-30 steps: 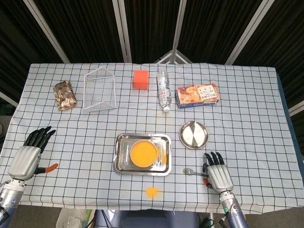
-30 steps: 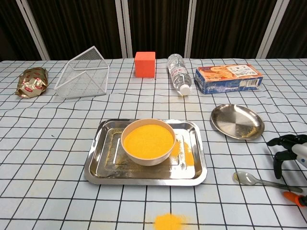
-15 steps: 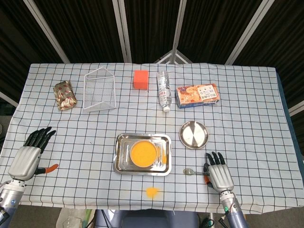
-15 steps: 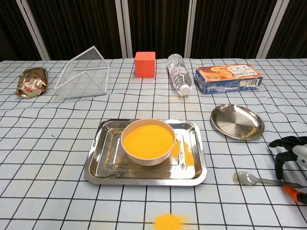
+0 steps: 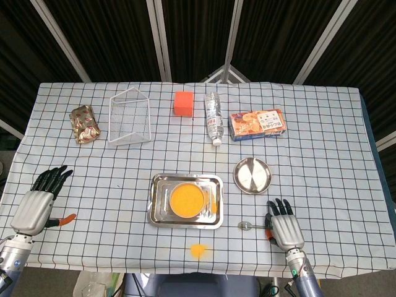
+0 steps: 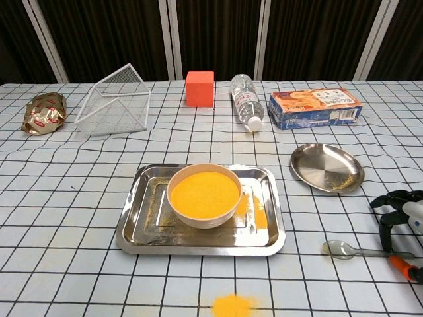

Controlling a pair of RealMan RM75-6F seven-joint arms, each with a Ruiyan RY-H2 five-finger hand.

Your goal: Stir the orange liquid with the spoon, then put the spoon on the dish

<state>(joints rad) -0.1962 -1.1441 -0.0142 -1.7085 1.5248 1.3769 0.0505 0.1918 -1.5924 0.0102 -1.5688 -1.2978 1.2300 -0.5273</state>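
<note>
Checked tablecloth (image 5: 124, 185) covers the whole table, dark curtains behind. Bowl of orange liquid (image 5: 187, 199) sits in a steel tray (image 5: 157, 207) at centre front; some orange spill on the cloth just in front of the tray (image 5: 198, 250). Dish (image 5: 252, 174) is empty, to the right of the tray and a bit further back. Spoon (image 6: 360, 249) lies flat on the cloth near the table's front edge, right of the tray, bowl end pointing toward the tray, handle running under the right hand (image 5: 284, 226). Right hand hovers over the handle end, fingers apart and curved down, holding nothing as far as I can tell; whether a fingertip touches the handle is not clear. Left hand (image 5: 38, 201) rests at the far left, fingers spread, empty, well apart from everything. Judgement: spoon is light, stiff, thin metal, lying flush, so it is slippery and hard to get under. Best pinch is on the handle's mid-to-rear section, thumb against a finger from the sides. Risk: pushing it along the cloth instead of lifting.
</note>
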